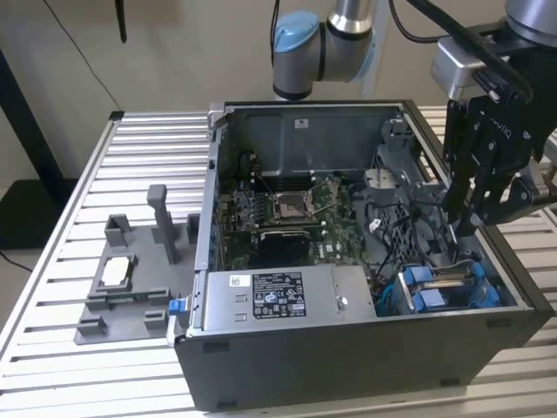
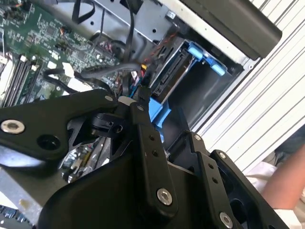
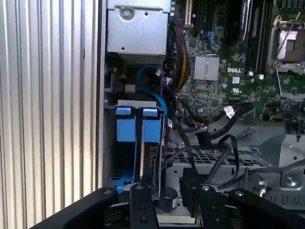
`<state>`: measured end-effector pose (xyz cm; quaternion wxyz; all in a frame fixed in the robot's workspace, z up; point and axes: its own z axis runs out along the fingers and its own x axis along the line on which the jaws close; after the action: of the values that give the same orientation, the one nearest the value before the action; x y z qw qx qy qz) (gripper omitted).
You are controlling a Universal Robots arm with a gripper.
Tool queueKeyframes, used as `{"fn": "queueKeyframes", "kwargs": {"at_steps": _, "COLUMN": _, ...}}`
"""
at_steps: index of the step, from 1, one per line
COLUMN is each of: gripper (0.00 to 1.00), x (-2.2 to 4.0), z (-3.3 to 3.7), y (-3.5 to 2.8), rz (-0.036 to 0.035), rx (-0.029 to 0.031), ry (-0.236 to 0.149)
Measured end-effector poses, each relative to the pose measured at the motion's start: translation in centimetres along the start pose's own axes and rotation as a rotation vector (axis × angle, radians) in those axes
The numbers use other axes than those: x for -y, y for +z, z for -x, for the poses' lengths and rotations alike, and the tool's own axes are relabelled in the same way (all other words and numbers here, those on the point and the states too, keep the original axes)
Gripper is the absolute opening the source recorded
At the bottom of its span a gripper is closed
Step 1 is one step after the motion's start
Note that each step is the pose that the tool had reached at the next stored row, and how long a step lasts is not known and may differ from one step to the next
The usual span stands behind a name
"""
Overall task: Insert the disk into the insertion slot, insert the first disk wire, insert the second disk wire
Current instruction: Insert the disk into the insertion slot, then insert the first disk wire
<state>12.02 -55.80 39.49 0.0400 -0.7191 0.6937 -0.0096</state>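
Note:
The disk (image 1: 446, 280) stands on edge in its blue carrier frame (image 3: 138, 129) in the insertion slot, at the front corner of the open computer case on the exterior view's right. Its narrow edge shows in both wrist views. My gripper (image 1: 466, 222) hangs inside the case just above and behind the disk. Its black fingers (image 3: 143, 205) stand apart and open, with nothing clamped between them. Loose black disk wires (image 3: 224, 119) with a connector (image 3: 202, 138) lie beside the slot. A blue cable (image 3: 157, 90) loops above the carrier.
The motherboard (image 1: 278, 209) covers part of the case floor, and the power supply box (image 1: 278, 296) sits along the front wall. A grey fixture (image 1: 130, 287) with a small silver chip (image 1: 115, 272) stands on the slatted table (image 1: 87, 374). A person's hand (image 2: 286, 176) is beside the case.

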Motion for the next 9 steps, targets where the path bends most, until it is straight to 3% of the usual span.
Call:
{"fn": "queueKeyframes", "kwargs": {"at_steps": 2, "gripper": 0.4, "x": 0.0, "z": 0.16, "y": 0.02, "rz": -0.0244, "rx": 0.0024, "ry": -0.002}}
{"fn": "queueKeyframes", "kwargs": {"at_steps": 4, "gripper": 0.4, "x": 0.0, "z": 0.29, "y": 0.05, "rz": -0.0444, "rx": 0.0038, "ry": -0.004}}
{"fn": "queueKeyframes", "kwargs": {"at_steps": 6, "gripper": 0.4, "x": 0.0, "z": 0.36, "y": 0.17, "rz": -0.0556, "rx": 0.0063, "ry": -0.007}}
{"fn": "queueKeyframes", "kwargs": {"at_steps": 9, "gripper": 0.4, "x": -0.02, "z": 0.39, "y": 0.5, "rz": -0.0633, "rx": 0.0115, "ry": -0.009}}
